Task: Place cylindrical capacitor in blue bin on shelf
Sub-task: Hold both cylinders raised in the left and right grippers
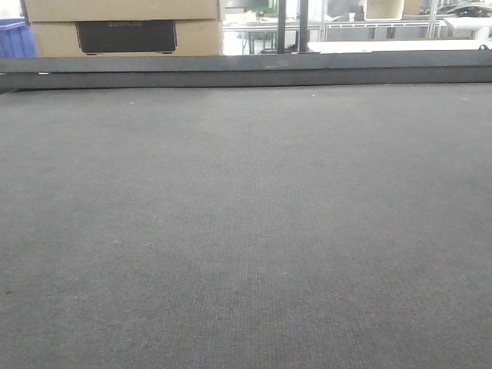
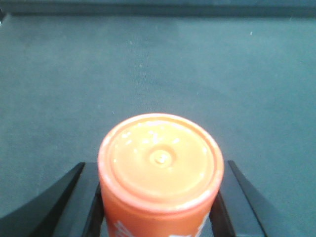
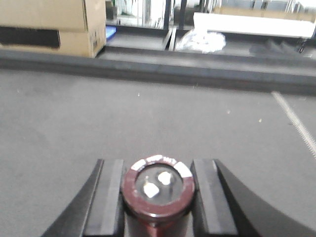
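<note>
Two grippers loaded: our right gripper (image 3: 158, 170) pinches capacitor (image 3: 157, 190) upright at 6 o'clock of wrist view; left gripper (image 2: 160, 170) clamps orange can (image 2: 160, 163). We judge capacitor light, rigid, slick-sleeved: hold mid-body, spare top terminals (image 3: 165, 178). Shelf unseen.

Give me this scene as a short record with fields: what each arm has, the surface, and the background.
left end effector: shut on orange glossy cylinder with a round rimmed top
right end effector: shut on dark maroon cylindrical capacitor, two pale terminals on its top
surface: grey woven mat
background: brown cardboard box; blue ribbed container at far left of the front view
</note>
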{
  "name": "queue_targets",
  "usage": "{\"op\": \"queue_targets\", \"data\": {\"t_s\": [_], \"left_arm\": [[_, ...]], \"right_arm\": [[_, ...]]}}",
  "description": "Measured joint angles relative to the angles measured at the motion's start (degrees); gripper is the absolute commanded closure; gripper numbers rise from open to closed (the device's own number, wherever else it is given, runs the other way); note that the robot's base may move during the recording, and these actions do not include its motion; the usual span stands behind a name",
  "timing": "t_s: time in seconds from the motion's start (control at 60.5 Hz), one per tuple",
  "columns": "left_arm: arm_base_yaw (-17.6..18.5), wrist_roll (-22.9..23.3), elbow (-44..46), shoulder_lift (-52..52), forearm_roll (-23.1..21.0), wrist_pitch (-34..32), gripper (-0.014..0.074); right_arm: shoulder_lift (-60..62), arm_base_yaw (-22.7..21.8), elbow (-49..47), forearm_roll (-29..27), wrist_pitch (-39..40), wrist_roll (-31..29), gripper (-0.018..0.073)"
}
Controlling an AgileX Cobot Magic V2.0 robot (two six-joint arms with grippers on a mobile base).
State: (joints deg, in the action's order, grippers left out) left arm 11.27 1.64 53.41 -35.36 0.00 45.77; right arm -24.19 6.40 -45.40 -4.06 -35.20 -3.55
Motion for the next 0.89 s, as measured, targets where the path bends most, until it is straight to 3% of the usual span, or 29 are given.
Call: {"op": "queue_targets", "data": {"t_s": [0.198,0.893], "left_arm": [[0.00,0.00,-0.09,1.33,0.31,0.11,0.0707],[0.00,0.00,-0.09,1.33,0.41,0.21,0.0707]], "right_arm": [[0.08,0.00,-2.68,0.00,-4.39,0.00,0.0721],[0.08,0.00,-2.76,0.00,-4.75,0.00,0.0721]]}}
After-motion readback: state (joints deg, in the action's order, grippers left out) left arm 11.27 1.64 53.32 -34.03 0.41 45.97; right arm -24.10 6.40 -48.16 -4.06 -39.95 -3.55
